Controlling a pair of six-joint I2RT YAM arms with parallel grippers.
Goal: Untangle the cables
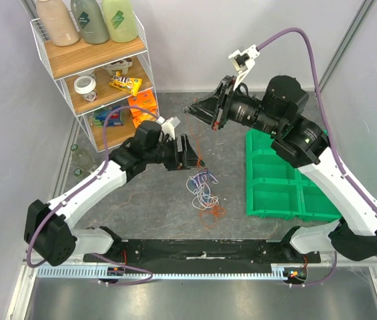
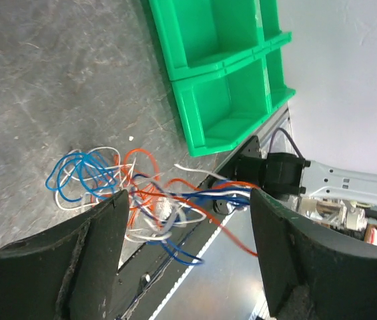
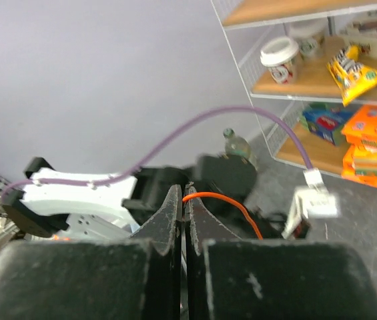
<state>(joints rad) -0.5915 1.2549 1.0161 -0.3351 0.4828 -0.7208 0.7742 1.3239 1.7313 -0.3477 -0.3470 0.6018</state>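
**Thin Wire Pinched High, Knot Loose Below**

Finds the cables (image 1: 203, 190) heaped on the grey surface (image 1: 155, 213) near the middle of the overhead view, at 9 o'clock from the green bins (image 1: 278, 193) and at 5 o'clock from the left jaws. Shows those left jaws spread wide, near the cables but apart from them, gripping nothing. Shows the right jaws pressed shut, up at 12 o'clock from the cables, with one orange wire (image 3: 225, 200) pinched in the seam and trailing toward 4 o'clock in the right wrist view. Cannot tell from overhead where that wire rejoins the cables.

Could drag the whole heap along instead of freeing one strand, since nothing pins the rest down while the left jaws stand open. Could cinch the knot tighter if pulled straight away from the heap. Could lose the orange wire altogether: very thin, held only by a narrow bite. Could trap several strands at once on closing the left jaws, blue, white and orange loops lying crossed over each other. Could sweep loose loops toward the black rail (image 1: 201, 250) at 6 o'clock, or against the green bins, and snag them there.
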